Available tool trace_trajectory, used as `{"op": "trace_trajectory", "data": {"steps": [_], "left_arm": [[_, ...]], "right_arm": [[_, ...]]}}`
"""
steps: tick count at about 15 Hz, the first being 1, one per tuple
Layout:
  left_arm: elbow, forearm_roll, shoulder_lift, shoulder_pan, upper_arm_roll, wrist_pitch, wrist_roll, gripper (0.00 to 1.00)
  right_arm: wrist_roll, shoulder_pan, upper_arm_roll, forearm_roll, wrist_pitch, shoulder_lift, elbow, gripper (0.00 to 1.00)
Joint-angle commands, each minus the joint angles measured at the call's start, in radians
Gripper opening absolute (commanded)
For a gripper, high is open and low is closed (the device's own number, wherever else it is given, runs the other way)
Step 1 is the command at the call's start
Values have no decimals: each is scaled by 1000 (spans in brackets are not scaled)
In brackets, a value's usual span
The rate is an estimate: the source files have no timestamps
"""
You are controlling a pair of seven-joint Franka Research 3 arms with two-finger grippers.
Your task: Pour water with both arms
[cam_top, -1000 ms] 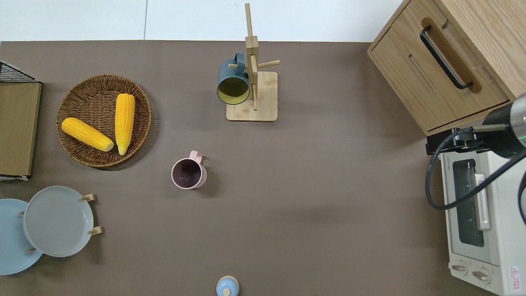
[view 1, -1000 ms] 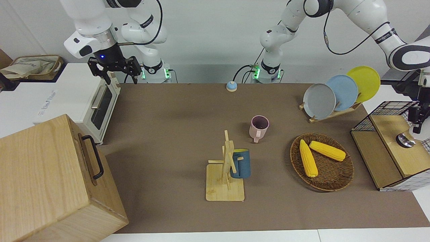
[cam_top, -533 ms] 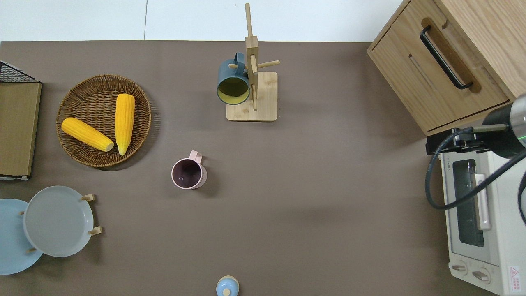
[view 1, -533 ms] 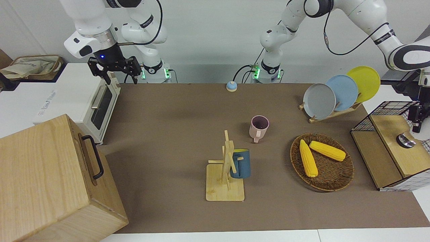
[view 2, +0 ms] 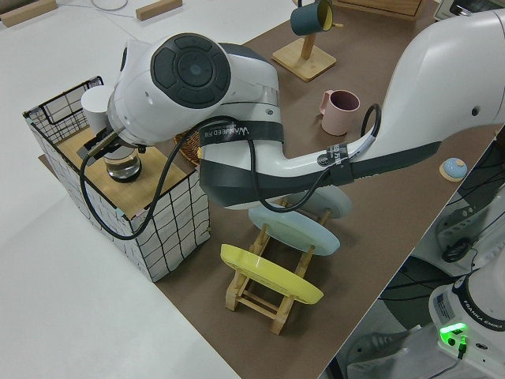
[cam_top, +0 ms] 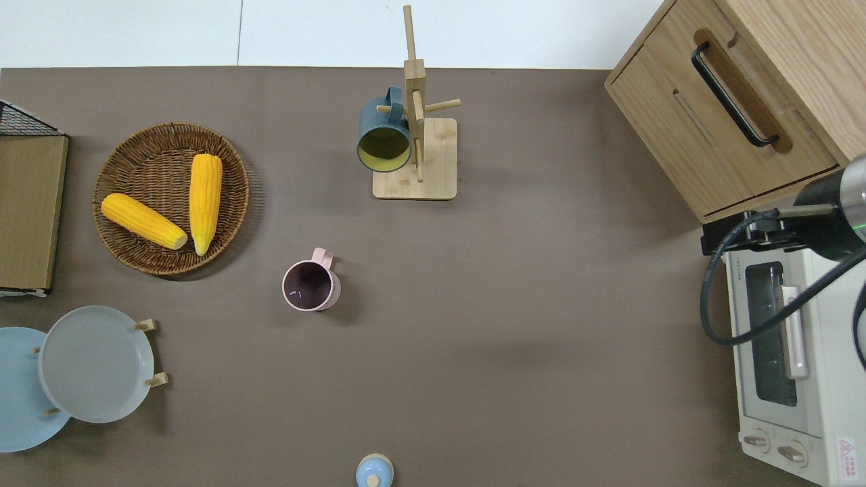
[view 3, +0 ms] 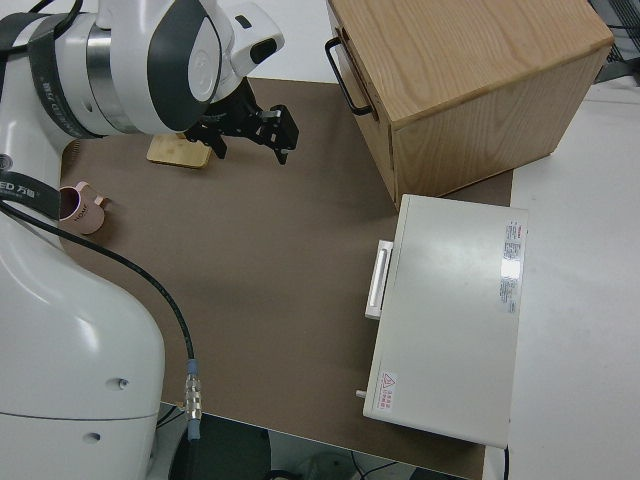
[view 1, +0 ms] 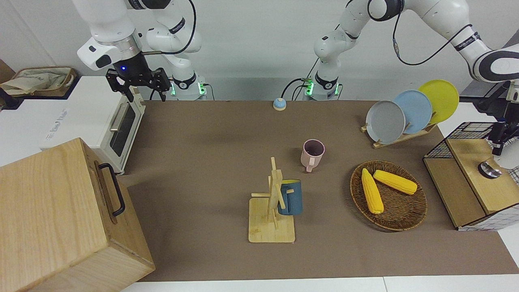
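A clear glass (view 1: 488, 169) stands on the wooden shelf of a wire crate (view 1: 466, 132) at the left arm's end of the table. My left gripper (view 1: 498, 142) is open around the glass (view 2: 122, 166), and the arm's wrist hides most of it in the left side view. A pink mug (view 1: 313, 153) stands upright mid-table, its handle pointing away from the robots (cam_top: 310, 286). My right arm is parked, its gripper (view 1: 146, 92) open and holding nothing (view 3: 250, 143).
A blue mug (view 1: 290, 197) hangs on a wooden mug rack (view 1: 271, 227). A wicker basket (view 1: 405, 221) holds two corn cobs. There are also a plate rack (view 1: 399, 136) with three plates, a toaster oven (view 1: 121, 121), a wooden cabinet (view 1: 61, 219) and a small blue bell (view 1: 279, 104).
My left gripper has opened wider around the glass, which stays on the shelf. The right arm and the mugs have not moved.
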Motion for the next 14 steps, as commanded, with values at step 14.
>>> {"op": "trace_trajectory", "data": {"steps": [14], "left_arm": [[216, 443, -112, -15, 7, -602, -353, 1000]], "right_arm": [[-22, -10, 1, 27, 0, -19, -23, 990]]}}
